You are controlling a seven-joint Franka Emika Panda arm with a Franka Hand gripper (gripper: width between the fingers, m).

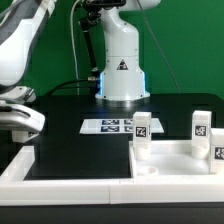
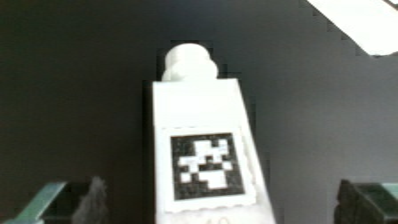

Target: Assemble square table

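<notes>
In the wrist view a white block leg (image 2: 203,140) lies flat on the black table, its black-and-white tag facing up and its round peg end pointing away. My gripper (image 2: 217,206) is open, with one finger (image 2: 68,204) on each side of the leg's tagged end and not touching it. In the exterior view the gripper (image 1: 22,118) hangs low at the exterior view's left, and the leg under it is hidden. The square tabletop (image 1: 178,160) lies at the exterior view's right with three legs standing upright on it (image 1: 143,135), (image 1: 201,127), (image 1: 220,150).
White border rails (image 1: 70,182) run along the front and the exterior view's left. The marker board (image 1: 108,125) lies mid-table in front of the robot base (image 1: 122,70). A white edge (image 2: 363,24) shows in a corner of the wrist view.
</notes>
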